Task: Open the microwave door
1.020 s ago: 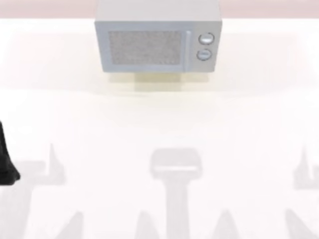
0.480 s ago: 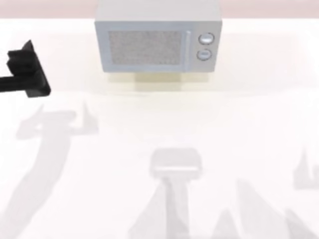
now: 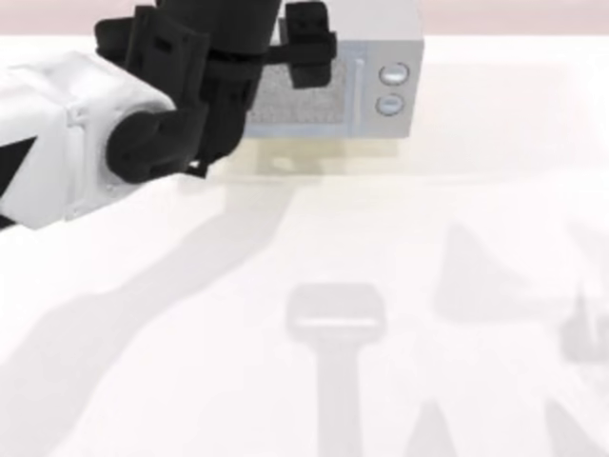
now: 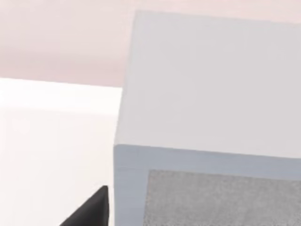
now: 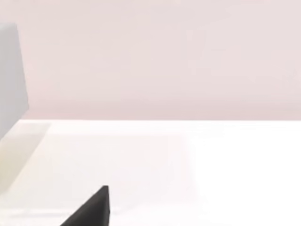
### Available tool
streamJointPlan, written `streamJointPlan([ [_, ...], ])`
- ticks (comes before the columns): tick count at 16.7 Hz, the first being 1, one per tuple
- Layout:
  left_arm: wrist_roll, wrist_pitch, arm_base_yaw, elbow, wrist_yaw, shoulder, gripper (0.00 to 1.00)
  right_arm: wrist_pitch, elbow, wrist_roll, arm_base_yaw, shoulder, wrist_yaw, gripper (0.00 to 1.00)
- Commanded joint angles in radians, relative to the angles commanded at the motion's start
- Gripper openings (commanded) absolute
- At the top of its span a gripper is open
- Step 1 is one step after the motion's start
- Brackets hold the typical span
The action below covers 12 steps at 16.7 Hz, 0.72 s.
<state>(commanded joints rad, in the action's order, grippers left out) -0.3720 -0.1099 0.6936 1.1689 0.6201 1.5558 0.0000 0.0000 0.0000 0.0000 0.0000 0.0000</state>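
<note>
While I watched from the overhead camera, the bench (image 3: 400,286) lay pale and wide under everything, crossed by soft grey shadows. My left arm (image 3: 67,133) reached in from the left side, its white housing and black wrist section rising high toward the camera and covering the left part of the microwave (image 3: 385,43). That oven sat at the far edge of the bench, near the middle, its front facing the near side. From the left wrist camera I saw the light-grey top of the box and its near left corner close up.

Of the microwave door (image 3: 319,100), only the right portion of the speckled window showed in the overhead view, past the arm; it lay flush with the front, shut. Beside it on the right stood the narrow panel with two round knobs (image 3: 392,88), one above the other.

My left end effector (image 3: 306,43) hung over the oven's upper front; one dark finger (image 4: 91,209) showed in the wrist view just beside the left front edge. Whether it was released or clenched, I could not tell.

My right end effector's finger (image 5: 91,209) appeared only as a dark tip, well away from the oven, and its state was likewise unclear.
</note>
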Motion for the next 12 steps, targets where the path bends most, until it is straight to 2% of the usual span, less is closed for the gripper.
streamJointPlan([
  [3,-0.051,-0.014,0.094,0.159,0.084,0.225,1.0,0.0,0.0,0.0,0.0,0.0,0.0,1.0],
  [6,-0.084,-0.021,0.157,0.263,0.136,0.363,1.0,0.0,0.0,0.0,0.0,0.0,0.0,1.0],
  [12,-0.094,-0.022,0.177,0.296,0.152,0.406,1.0,0.0,0.0,0.0,0.0,0.0,0.0,1.0],
])
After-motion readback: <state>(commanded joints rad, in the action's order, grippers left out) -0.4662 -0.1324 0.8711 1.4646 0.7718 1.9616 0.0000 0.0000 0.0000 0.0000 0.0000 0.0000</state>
